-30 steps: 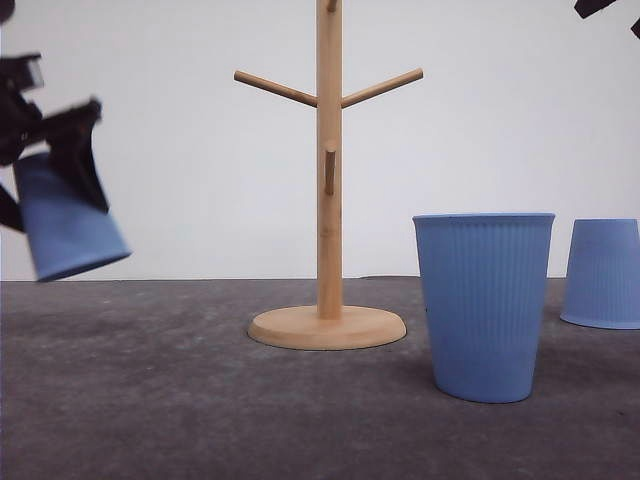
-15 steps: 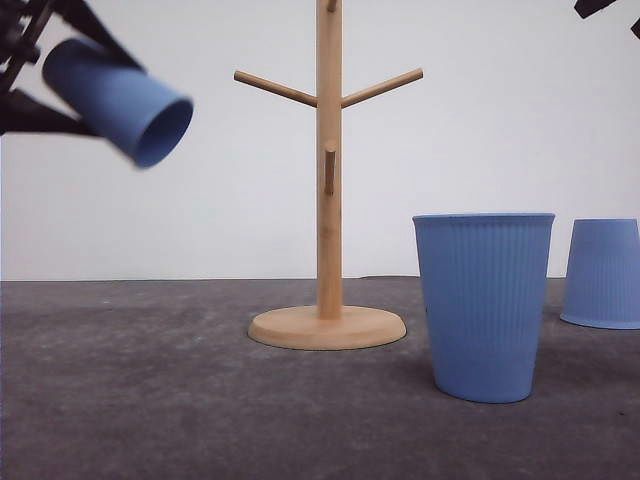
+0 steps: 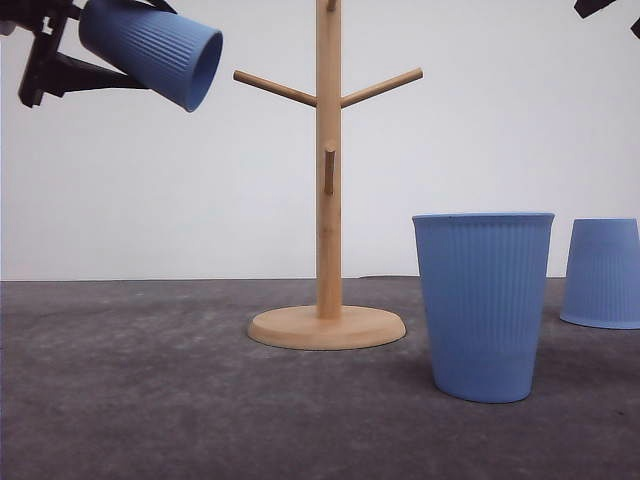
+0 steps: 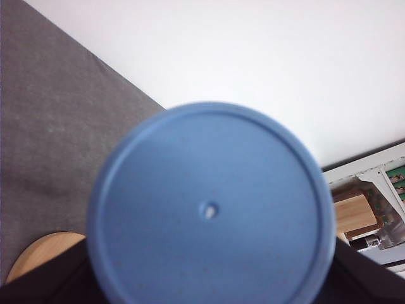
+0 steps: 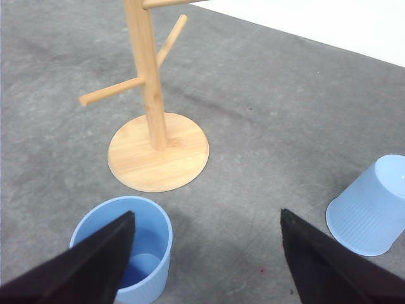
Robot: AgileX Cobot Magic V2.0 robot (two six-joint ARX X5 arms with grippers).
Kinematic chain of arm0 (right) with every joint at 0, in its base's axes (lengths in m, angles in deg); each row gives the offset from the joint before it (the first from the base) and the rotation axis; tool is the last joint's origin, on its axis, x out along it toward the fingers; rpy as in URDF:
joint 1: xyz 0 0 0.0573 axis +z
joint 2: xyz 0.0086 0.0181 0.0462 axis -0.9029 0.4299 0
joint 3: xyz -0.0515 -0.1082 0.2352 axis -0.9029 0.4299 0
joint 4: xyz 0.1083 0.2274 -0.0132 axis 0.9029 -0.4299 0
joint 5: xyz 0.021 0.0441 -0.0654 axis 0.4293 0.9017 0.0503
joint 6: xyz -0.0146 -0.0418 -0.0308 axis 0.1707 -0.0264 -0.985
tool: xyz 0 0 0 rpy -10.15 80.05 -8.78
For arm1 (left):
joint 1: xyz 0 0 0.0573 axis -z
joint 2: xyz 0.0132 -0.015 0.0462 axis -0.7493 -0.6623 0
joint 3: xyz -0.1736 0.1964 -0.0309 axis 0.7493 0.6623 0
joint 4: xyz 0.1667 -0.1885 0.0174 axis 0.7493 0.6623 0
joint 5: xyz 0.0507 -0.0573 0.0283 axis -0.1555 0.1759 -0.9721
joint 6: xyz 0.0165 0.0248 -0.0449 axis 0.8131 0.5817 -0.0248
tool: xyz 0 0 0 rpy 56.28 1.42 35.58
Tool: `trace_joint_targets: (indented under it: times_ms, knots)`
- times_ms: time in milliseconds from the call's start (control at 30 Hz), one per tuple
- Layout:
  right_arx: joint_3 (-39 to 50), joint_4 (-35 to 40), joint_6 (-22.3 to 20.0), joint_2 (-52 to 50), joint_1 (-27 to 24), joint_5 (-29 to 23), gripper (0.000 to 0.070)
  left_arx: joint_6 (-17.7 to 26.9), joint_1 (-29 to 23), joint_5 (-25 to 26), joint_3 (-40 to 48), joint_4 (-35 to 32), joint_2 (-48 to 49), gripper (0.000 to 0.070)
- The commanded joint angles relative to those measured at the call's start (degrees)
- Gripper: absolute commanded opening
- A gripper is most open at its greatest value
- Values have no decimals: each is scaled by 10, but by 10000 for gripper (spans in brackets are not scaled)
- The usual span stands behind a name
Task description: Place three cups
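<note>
Gripping a ribbed, tapered light-blue cup (image 3: pixel 152 48) sideways, left gripper (image 3: pixel 60 55) hovers at 10 o'clock from the wooden pegged stand (image 3: pixel 327 180); right gripper (image 5: pixel 205 253) spread wide above the upright cup (image 5: pixel 123 253).

open table left of wooden stand (image 3: pixel 328 200), upright cup (image 3: pixel 484 305) crowding its right

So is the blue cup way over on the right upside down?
Yes, upside down. That cup is narrower on top, and the right wrist view shows its flat bottom facing up.
</note>
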Motion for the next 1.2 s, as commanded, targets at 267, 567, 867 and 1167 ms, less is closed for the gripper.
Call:
trace_joint_targets:
  times_ms: [267, 567, 867, 1167]
  knots:
    - [-9, 6, 8, 2, 3, 1, 465, -22, 62, -38, -5, -67, -61, 424]
    - [-9, 5, 10, 2, 3, 1, 465, -32, 111, -80, -5, -104, -104, 424]
    - [-9, 5, 12, 2, 3, 1, 465, -23, 136, -106, -5, -104, -129, 442]
    - [-9, 5, 12, 2, 3, 1, 465, -21, 137, -93, -5, -104, -130, 610]
